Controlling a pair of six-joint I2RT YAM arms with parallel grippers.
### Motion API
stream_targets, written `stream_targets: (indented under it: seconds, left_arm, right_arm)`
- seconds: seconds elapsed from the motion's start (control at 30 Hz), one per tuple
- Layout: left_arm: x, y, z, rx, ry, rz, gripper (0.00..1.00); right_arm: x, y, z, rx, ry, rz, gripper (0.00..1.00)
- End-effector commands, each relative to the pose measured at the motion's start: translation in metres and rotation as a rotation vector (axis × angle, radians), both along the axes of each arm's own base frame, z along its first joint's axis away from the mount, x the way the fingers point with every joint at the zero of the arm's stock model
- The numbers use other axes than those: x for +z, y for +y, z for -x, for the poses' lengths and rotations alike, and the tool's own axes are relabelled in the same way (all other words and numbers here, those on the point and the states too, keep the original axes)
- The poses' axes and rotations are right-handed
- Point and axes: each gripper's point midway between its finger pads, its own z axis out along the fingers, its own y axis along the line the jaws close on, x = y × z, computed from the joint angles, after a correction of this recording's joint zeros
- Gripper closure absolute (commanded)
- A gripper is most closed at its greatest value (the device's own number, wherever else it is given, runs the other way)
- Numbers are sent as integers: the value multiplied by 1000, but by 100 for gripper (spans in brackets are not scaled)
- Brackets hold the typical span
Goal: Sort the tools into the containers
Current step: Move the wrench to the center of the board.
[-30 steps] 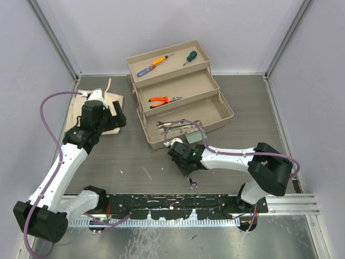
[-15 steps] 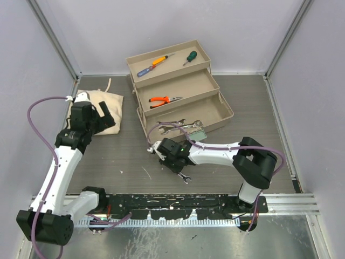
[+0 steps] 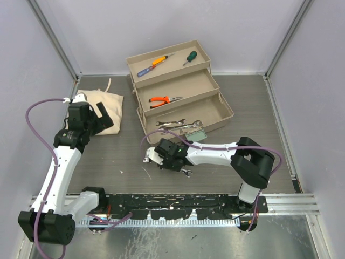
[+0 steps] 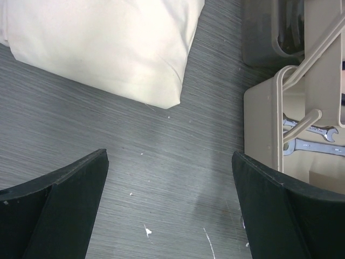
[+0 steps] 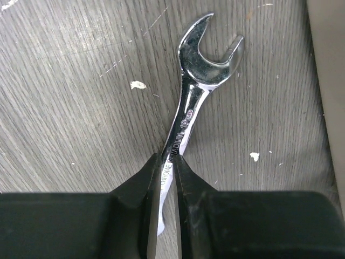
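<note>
Silver wrench [image 3: 186, 172], seen from above, sits before the toolbox [image 3: 167, 83], presumably bound for its lowest tray [image 3: 215, 111] (other wrenches [image 3: 178, 124] lie there); the left wrist shows the left gripper [image 4: 168, 159] spread wide, empty, apparently waiting; the right wrist shows the right gripper [image 5: 168, 164] clamped on the shank, head free.

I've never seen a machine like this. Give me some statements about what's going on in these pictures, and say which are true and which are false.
1. The right end effector is clamped on a silver wrench. True.
2. The left end effector grips the cloth bag. False: it is open and holds nothing; the bag lies on the table beside it.
3. The orange-handled pliers lie in the middle tray. True.
4. The back tray is empty. False: screwdrivers lie in it, one of them the green-handled screwdriver.
5. The front tray holds other wrenches. True.
</note>
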Motion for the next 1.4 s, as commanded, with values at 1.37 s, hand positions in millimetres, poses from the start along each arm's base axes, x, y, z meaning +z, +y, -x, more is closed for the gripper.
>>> stream_targets:
  seconds: [1.37]
  left_arm:
    - [11, -14, -15, -47, -42, 70, 2]
  right_arm:
    - [11, 36, -18, -382, 36, -325, 55]
